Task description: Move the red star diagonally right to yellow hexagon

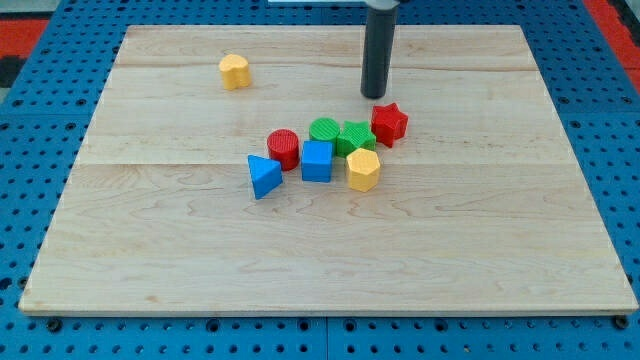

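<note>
The red star (389,124) lies right of the board's middle, touching a green block (358,137) on its left. The yellow hexagon (363,170) lies just below and left of the star, below the green block. My tip (374,95) stands a little above the star and slightly to its left, apart from it.
A green round block (324,131), a red cylinder (283,149), a blue cube (317,160) and a blue triangle (263,176) cluster left of the star. A second yellow block (235,71) sits alone at the upper left. The wooden board (500,230) lies on a blue pegboard.
</note>
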`<state>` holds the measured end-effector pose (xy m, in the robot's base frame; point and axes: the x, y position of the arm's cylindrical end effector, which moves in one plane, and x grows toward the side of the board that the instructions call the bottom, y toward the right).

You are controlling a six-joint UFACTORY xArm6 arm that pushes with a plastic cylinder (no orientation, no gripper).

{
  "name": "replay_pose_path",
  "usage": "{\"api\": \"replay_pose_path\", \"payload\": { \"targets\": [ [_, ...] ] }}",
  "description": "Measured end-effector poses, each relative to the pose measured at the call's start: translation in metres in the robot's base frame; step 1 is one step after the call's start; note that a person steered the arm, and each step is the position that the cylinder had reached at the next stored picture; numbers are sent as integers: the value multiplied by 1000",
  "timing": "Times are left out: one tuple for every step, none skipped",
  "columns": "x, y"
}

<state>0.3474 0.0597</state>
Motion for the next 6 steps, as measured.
{"api": "replay_pose_path", "payload": {
  "targets": [
    [29,24],
    [61,42],
    [99,42],
    [144,30],
    [154,87],
    [149,132]
  ]
}}
